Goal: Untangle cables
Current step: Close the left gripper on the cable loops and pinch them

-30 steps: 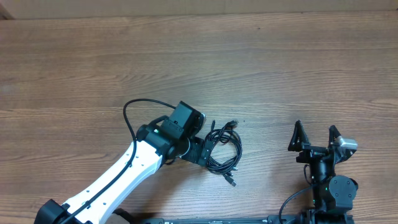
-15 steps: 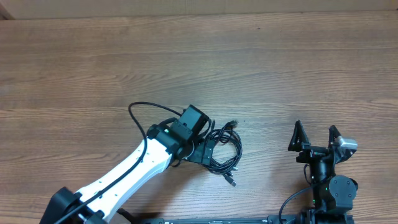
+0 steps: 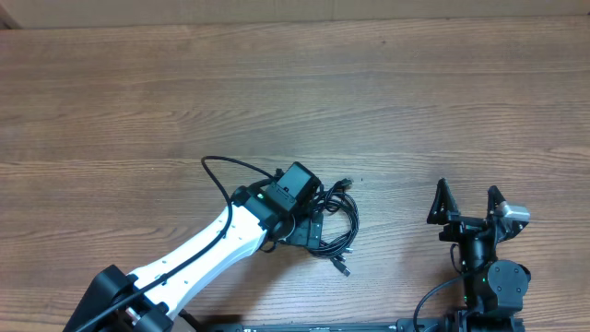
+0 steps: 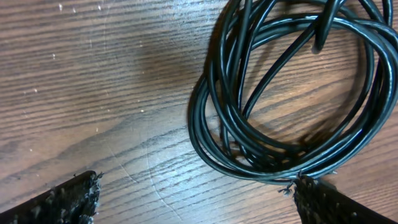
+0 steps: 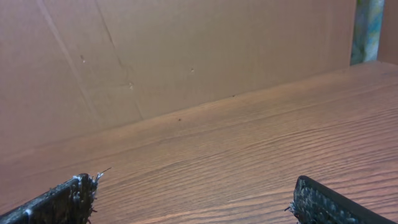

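The cables (image 3: 336,226) lie in one loose black coil just below the centre of the overhead frame, with a small plug (image 3: 343,270) trailing out at the bottom of the bundle. The left gripper (image 3: 304,227) hangs over the coil's left edge, jaws spread wide and holding nothing. In the left wrist view its pads sit in the two bottom corners, and the coil fills the upper right, its lowest strands right at the right-hand pad (image 4: 339,202) (touching or just short, I cannot tell). The right gripper (image 3: 468,207) waits at the lower right of the overhead frame, well apart from the coil, equally wide and empty, its own camera showing bare table (image 5: 249,137) and a beige wall behind it.

The likely trouble is a blind pinch. The strands overlap so closely that closing here would probably catch several at once and lift the whole bundle instead of freeing one cord. Because the coil sits off-centre between the pads, a descent could land the right pad on top of the strands, pressing them into the wood or shoving the coil sideways. With nothing anchoring the far side, any pull may simply drag the bundle or draw its loops tighter, and the loose plug could snag inside a loop
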You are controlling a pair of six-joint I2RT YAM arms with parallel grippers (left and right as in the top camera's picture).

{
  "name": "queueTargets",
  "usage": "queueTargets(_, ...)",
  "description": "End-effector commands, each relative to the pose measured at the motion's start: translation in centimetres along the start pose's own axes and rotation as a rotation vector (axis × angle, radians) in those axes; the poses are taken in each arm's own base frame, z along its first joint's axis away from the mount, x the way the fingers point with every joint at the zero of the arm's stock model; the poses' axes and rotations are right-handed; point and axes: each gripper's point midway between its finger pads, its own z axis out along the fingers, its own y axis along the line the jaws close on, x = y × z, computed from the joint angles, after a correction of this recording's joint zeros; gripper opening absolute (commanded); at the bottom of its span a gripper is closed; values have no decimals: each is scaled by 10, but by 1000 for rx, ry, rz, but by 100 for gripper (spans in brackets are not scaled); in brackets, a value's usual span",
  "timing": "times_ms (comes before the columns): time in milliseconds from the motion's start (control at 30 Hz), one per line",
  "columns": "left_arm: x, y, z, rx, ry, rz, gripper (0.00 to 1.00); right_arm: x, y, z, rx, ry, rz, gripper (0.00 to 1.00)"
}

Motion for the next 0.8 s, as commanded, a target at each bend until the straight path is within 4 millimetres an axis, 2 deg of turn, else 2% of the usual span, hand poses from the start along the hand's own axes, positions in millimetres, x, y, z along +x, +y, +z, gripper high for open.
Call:
queueTargets(0, -5, 2, 3, -58, -38, -93, 100, 1, 0, 0, -2, -6, -5, 100)
queueTargets(267, -9, 6, 14, -109, -63, -204, 100, 1, 0, 0, -2, -6, -5, 100)
queueTargets(533, -10, -3, 46, -97, -28, -251, 100, 1, 0, 0, -2, -5, -5, 100)
queueTargets(767, -15, 1, 47, -123, -59, -263, 100, 1, 0, 0, -2, -6, -5, 100)
